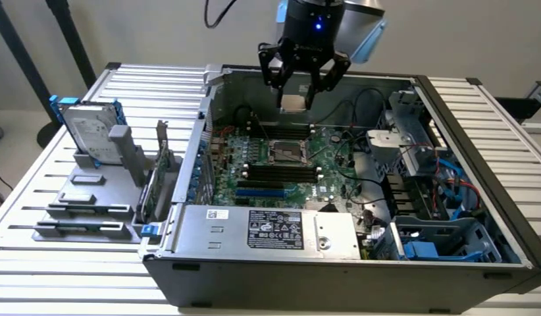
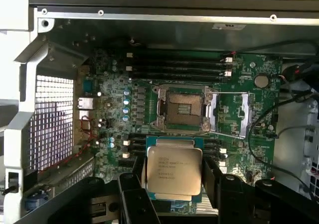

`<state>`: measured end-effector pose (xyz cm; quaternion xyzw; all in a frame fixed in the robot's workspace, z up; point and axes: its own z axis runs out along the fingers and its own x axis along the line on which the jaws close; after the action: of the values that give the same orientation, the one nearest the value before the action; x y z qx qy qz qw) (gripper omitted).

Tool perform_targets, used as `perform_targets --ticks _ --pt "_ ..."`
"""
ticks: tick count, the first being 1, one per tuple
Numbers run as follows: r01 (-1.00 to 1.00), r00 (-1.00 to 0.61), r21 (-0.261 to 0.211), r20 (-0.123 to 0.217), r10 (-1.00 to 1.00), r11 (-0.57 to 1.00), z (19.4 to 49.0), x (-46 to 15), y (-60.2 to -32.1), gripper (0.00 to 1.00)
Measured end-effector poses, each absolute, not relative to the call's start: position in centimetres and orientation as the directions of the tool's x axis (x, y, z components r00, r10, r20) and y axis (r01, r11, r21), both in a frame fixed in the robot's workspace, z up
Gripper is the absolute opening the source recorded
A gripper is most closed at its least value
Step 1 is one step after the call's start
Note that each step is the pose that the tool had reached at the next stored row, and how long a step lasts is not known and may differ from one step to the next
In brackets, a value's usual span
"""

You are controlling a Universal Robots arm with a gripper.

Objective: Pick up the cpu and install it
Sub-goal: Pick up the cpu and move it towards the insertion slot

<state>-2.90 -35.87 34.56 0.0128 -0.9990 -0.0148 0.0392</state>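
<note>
Colours: silver over green
The cpu (image 2: 173,171) is silver-grey with dark print and a green rim; board (image 2: 249,109) green, gripper (image 1: 295,104) black, drive (image 1: 84,128) silver with blue rails — table (image 1: 42,197) white, slatted.

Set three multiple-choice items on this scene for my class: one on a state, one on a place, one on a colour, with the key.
1. The socket is: A empty; B filled; C taped shut.
2. The cpu is: A in the socket; B in the gripper, above the motherboard; C under the motherboard.
3. The motherboard is: A red; B green; C white.
Key: 1 A, its bare contacts show; 2 B, the gripper clamps the cpu's edges above the board; 3 B, the board's surface is green.
</note>
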Motion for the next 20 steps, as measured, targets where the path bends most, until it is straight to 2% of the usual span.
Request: perform_targets --ticks 11,20 --pt "-0.023 -0.997 0.032 0.078 -0.026 0.999 32.6 -2.3 -33.5 0.55" --pt "-0.020 -0.997 0.032 0.078 -0.022 0.999 32.4 -2.2 -33.4 0.55"
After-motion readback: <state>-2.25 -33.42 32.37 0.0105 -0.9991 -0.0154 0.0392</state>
